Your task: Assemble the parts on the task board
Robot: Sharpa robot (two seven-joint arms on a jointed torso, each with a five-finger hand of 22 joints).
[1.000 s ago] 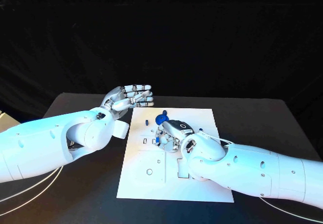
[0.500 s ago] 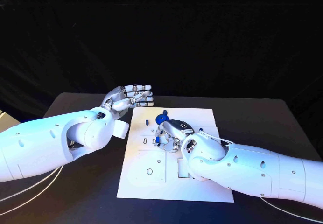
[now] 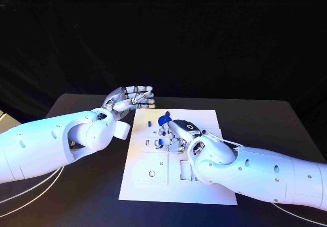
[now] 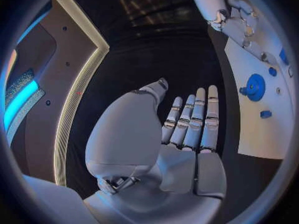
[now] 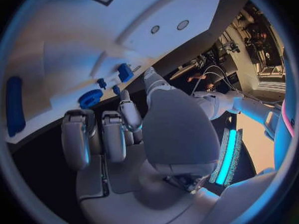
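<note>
The white task board lies in the middle of the table. A blue gear stands near its far edge, with small blue parts just nearer. My right hand hangs over the board beside these parts, fingers curled down, and I see nothing held in it. In the right wrist view its bent fingers point at the board, the gear and a blue block. My left hand hovers past the board's far left corner, its fingers straight and empty.
A long blue piece lies on the board away from the gear. The left wrist view shows the gear and two small blue parts on the board. Bare black table surrounds the board.
My right hand has shifted slightly to the right over the board. The left hand has stayed where it was.
</note>
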